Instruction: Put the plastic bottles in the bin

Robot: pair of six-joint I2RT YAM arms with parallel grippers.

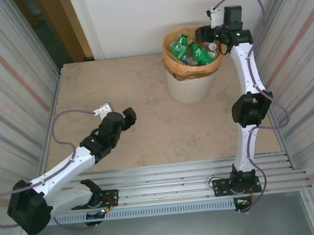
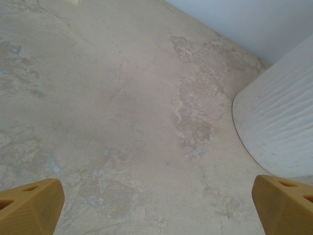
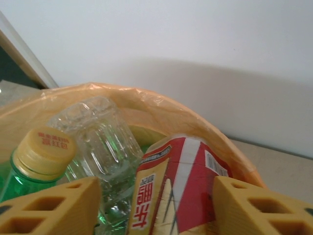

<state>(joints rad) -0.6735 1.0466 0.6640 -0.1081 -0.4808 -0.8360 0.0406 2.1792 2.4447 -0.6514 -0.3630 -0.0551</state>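
The top external camera is looking down from above and behind the arm bases, taking in the whole counter (image 1: 145, 107) and the bin (image 1: 190, 87) at its far side. The left wrist camera is pointing steeply down, close over bare counter ahead of its fingers (image 2: 29, 205), with the bin's pale wall curving in beyond the right finger. The right wrist camera is sitting very near the bin's rim, looking across the plastic bottles (image 3: 181, 191) between its fingers (image 3: 73, 188) toward a white wall (image 3: 195, 39).

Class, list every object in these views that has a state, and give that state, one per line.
bin: upright, orange-lined, nearly full.
plastic bottles: piled inside the bin.
green bottle: capped, in the bin.
red-labelled bottle: at the bin's mouth.
left gripper: open, empty, over the table.
right gripper: over the bin, fingers either side of the red-labelled bottle; grip cannot be told.
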